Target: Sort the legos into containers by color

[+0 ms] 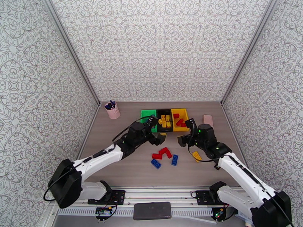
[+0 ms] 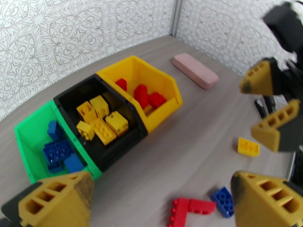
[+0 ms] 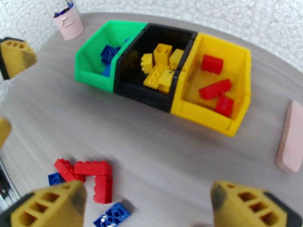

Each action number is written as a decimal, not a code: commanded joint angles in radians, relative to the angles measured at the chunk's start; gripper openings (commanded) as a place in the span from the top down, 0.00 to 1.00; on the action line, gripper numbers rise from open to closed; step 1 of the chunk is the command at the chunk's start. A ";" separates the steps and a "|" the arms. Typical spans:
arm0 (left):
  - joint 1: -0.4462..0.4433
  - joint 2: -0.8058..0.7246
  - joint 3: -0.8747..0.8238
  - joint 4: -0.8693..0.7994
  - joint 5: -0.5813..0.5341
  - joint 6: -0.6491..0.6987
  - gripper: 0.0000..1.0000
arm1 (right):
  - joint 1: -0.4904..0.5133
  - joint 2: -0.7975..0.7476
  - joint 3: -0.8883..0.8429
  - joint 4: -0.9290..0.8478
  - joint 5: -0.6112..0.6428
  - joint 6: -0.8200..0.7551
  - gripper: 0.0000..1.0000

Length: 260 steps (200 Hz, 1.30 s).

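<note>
Top view, far left: pink cup of pens (image 1: 112, 109) upright at the back left of the bench (image 1: 99, 136). Left arm reaches diagonally toward bench centre; left end effector (image 1: 158, 139) sits just in front of the bins, above the bench. In its own wrist view the fingers are spread wide with nothing between them. The three bins stand in a touching row at back centre: green bin (image 1: 147, 113), black bin (image 1: 164, 111), yellow bin (image 1: 180, 111). The green bin holds blue bricks (image 2: 57, 152), the black bin holds yellow bricks (image 2: 100, 122), and the yellow bin holds red bricks (image 2: 146, 96). Loose pieces lie on the bench in front of the bins, between the two arms. The loose red bricks (image 1: 162, 153) are clustered in an L shape, touching one another. One loose blue brick (image 1: 155, 164) lies just in front of them to the left, and a second blue brick (image 1: 174, 160) lies just to their right. Further right, a loose yellow brick (image 1: 196, 156) lies flat by itself, close beside the right forearm. Right end effector (image 1: 183, 140) faces the left one at close range, near the front of the yellow bin. Its fingers are parted and empty, as both wrist views show. Far right: flat pink slab (image 1: 208, 120) lying near the yellow bin, apart from it.
</note>
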 commanded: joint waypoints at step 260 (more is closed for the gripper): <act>0.011 -0.228 -0.143 -0.204 0.333 0.279 0.00 | 0.375 0.607 0.168 -0.079 0.235 0.321 0.73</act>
